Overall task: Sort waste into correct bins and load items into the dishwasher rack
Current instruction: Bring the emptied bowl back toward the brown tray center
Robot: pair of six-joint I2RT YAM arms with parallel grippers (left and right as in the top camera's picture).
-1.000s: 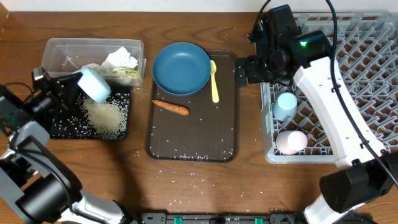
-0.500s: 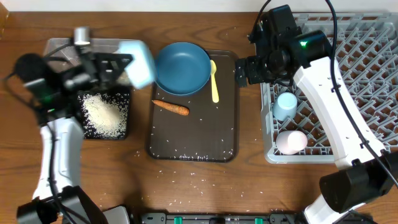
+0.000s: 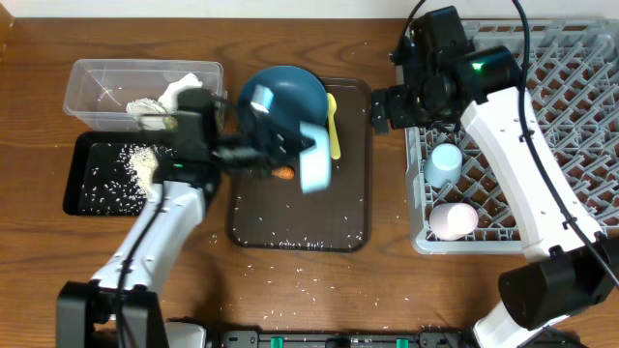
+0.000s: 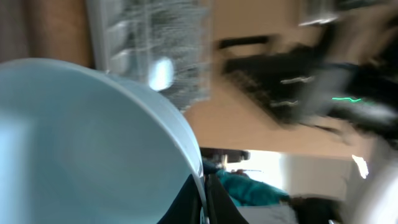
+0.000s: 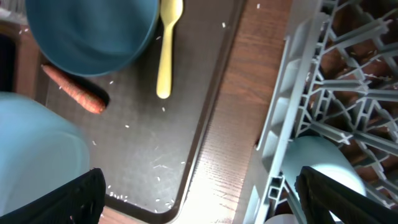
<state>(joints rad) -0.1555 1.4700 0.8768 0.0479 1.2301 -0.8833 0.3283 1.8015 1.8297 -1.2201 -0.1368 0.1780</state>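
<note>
Small light blue bowl has swung from frame left to centre.
Left hand clenched on it, likely bound for dark tray; right hand gapes empty.

Light blue bowl, dark blue bowl, yellow spoon, orange carrot, grey lattice rack.

We see two slim arms of the same make. The right arm has long links in smooth white shells and boxy black joint housings, one showing a small green light. A thin black cable loops over it. The left arm has the same white shell and a black wrist block. The right arm's fingers are matte black.
</note>
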